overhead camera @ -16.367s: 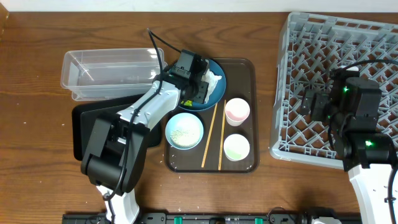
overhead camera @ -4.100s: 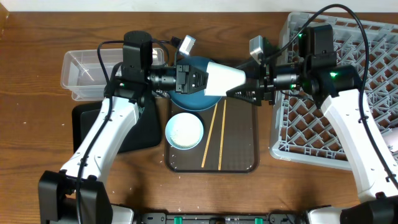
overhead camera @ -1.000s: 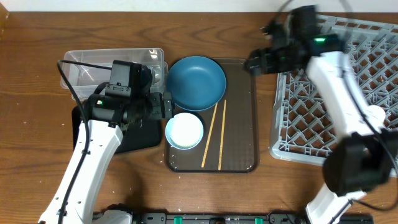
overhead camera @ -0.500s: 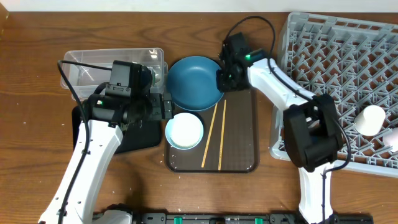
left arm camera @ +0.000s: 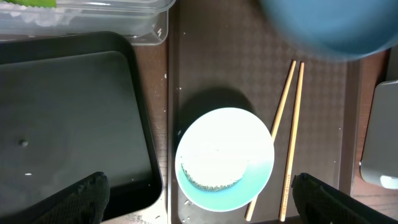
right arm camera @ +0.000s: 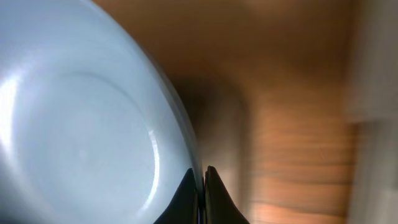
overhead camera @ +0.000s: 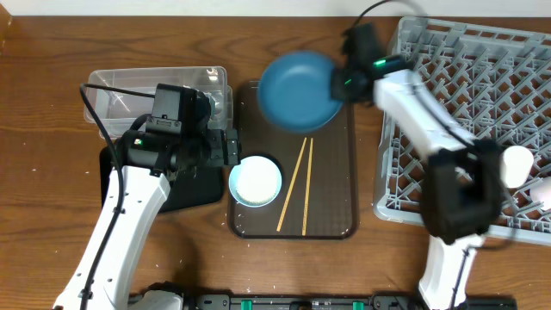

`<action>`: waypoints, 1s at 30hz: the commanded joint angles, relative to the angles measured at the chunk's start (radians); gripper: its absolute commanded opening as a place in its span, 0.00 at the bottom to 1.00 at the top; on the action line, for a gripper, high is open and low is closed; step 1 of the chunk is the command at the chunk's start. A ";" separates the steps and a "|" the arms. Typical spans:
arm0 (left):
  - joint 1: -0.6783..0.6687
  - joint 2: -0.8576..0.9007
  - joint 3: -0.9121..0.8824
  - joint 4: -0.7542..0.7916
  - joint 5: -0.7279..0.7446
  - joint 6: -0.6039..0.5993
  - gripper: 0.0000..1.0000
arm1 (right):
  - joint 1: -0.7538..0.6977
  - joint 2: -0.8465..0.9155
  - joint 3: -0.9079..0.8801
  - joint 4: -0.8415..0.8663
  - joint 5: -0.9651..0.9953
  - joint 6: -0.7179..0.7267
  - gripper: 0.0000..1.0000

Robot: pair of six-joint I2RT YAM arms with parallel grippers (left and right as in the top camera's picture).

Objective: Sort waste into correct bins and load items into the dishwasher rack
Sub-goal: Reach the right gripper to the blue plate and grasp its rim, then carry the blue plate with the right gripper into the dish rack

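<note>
Sorting partly done. Cups point(overhead camera: 515, 164) lie in the rack point(overhead camera: 482, 52) at the table's point(overhead camera: 52, 215) right edge; a green wrapper point(left arm camera: 28, 2) shows in the clear tub point(overhead camera: 120, 99). The right claw point(right arm camera: 201, 190), pinched on its rim, holds the blue bowl point(overhead camera: 297, 89) aloft near the far edge. The left claw point(left arm camera: 202, 202) hangs spread wide and empty above the white bowl point(left arm camera: 224, 158), which, with the chopsticks point(left arm camera: 291, 130), awaits loading.

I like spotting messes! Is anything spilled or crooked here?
A little. A few white grains lie loose on the brown tray beside the white bowl. The two chopsticks lie slightly splayed. The blue bowl is pinched at its rim by the right gripper.
</note>
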 commanded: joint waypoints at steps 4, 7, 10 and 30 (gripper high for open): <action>0.004 -0.001 0.005 0.001 -0.010 0.013 0.96 | -0.145 -0.264 0.055 -0.003 0.273 -0.241 0.01; 0.004 -0.001 0.005 0.006 -0.010 0.013 0.96 | -0.203 -0.315 0.055 0.018 0.453 -0.358 0.01; 0.004 -0.001 0.005 0.012 -0.010 0.013 0.96 | -0.264 -0.334 0.055 0.061 0.672 -0.450 0.01; 0.004 -0.001 0.005 0.011 -0.010 0.009 0.96 | -0.581 -0.136 0.054 0.503 1.159 -0.759 0.01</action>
